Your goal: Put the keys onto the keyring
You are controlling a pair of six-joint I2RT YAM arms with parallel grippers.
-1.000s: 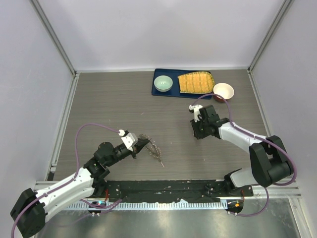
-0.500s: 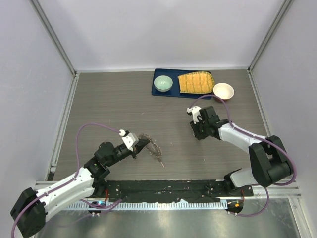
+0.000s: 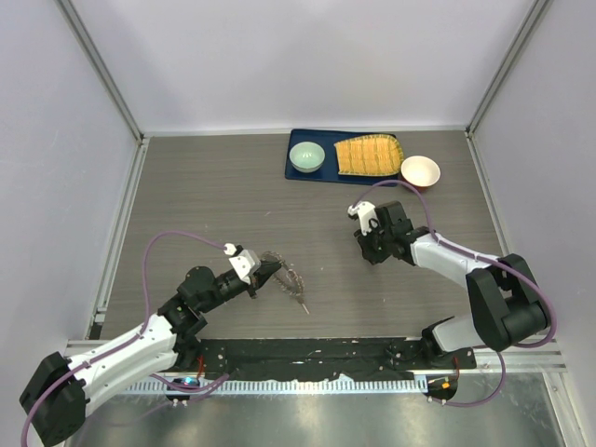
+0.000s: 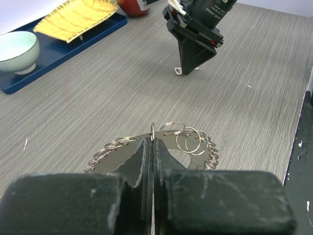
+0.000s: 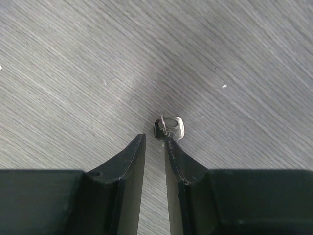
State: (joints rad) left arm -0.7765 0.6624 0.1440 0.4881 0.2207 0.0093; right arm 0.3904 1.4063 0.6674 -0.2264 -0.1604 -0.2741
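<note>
The L gripper (image 4: 153,141) is shut tight on the edge of the big grey metal keyring w/ lots of small shiny loops & bits all round it (image 4: 172,147). The keyring is held up over the grey wood table (image 3: 205,196), just left of the middle.

The R gripper (image 5: 155,141) is down by the table, mid-right, well apart from the keyring. Its two black fingers have a thin gap between them. Bare wood shows in that gap, so it is open a little & not pinching anything that can be seen. The tiny thin silver key w/ a small head (image 5: 169,129) lies on the wood right at the tip of one finger, the one on the right in the wrist view. It touches that tip or is v. close. A tiny wire loop sits on the key's head.

The step now is prob. picking up the key. To do it well, the R gripper should scoot sideways a bit so the key is in the middle of the gap, not off to one side. The key is flat & thin, so the tips need to go right down to the wood & close slowly, or a bump may make it skid away. It's best to leave the little loop free, as that part prob. hooks on the keyring. The L gripper should just hold the keyring steady.
</note>
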